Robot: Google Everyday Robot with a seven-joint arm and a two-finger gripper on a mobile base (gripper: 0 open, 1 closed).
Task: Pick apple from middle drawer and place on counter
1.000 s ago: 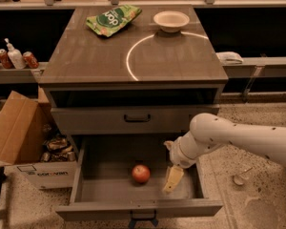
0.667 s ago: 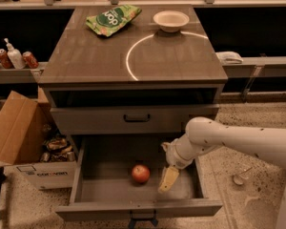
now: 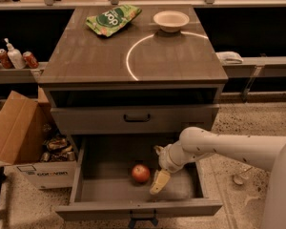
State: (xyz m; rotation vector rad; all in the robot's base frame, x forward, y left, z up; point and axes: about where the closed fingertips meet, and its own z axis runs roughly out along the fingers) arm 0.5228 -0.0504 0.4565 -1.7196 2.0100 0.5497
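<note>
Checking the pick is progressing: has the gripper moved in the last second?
Yes. The gripper has shifted inside the middle drawer toward the apple, which lies where it was.

Lighting is dim and warm overall. Illumination falls from above: the table (image 3: 86, 56) is darker than the floor, with a soft sheen across its grain near the white bowl (image 3: 171, 20). The recess under its top and the bays on either side are near black. The middle drawer (image 3: 109, 185) floor lies in shade, and the apple (image 3: 140, 173) shows a small highlight. The pincer (image 3: 158, 168), fingers spread, hangs inside the drawer just right of the apple, its pale lower finger lit.
</note>
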